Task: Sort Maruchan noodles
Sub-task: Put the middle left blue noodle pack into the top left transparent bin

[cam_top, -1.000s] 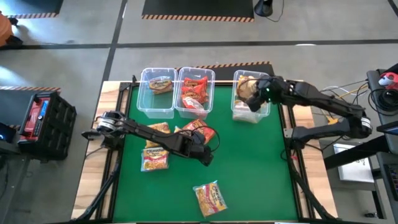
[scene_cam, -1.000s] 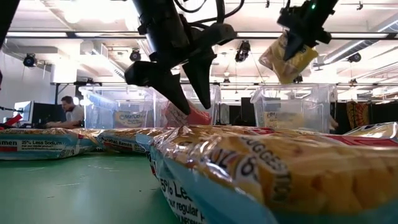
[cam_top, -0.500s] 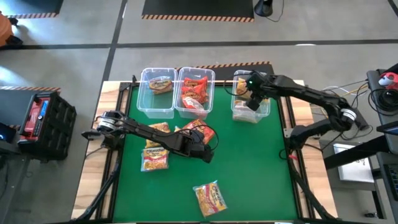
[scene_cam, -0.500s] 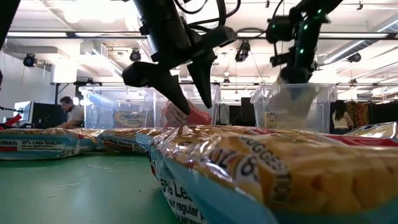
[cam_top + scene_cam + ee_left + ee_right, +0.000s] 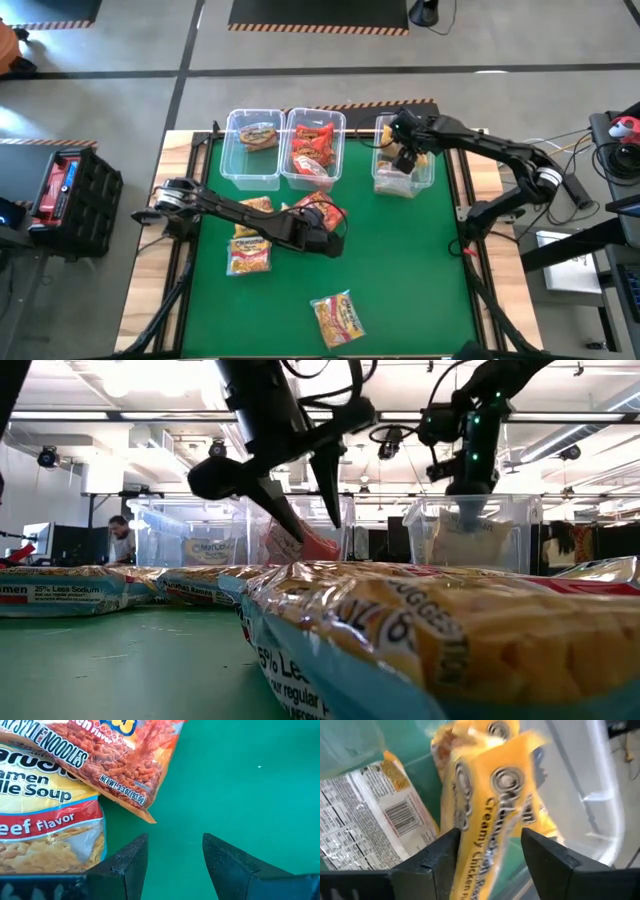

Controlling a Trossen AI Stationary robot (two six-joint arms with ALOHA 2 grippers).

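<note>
Seen from above, a green tabletop [image 5: 400,270] fills the middle of the frame, with three clear bins along its upper edge. At upper left of the mat, the left bin [image 5: 252,147] holds one yellowish noodle packet, and the middle bin [image 5: 315,146] holds several red ones.

Left of centre, the left gripper [image 5: 332,240] hangs low over a loose cluster of packets: a yellow beef-flavour packet [image 5: 45,827] and an orange-red packet [image 5: 117,762] lie overlapping just beside its dark fingers [image 5: 131,856]. Its jaws stand open with only bare green mat between them; it holds nothing. Another yellow packet [image 5: 249,255] lies lower left of the cluster, and one more [image 5: 338,316] sits alone near the bottom centre.

At upper right, the right gripper [image 5: 407,160] reaches down into the right bin [image 5: 403,180]. In its wrist view a yellow creamy-chicken packet [image 5: 492,815] stands between its jaws, which look parted around it, so this seems to be the drop-off step of sorting. A packet showing its printed back [image 5: 365,827] already lies inside.

A second ago that yellow packet hung high above the bin; now it is down inside the walls, and the left gripper has barely shifted.

Next, the right arm likely needs to lift clear, and the left jaws to close on a loose packet's edge.
</note>
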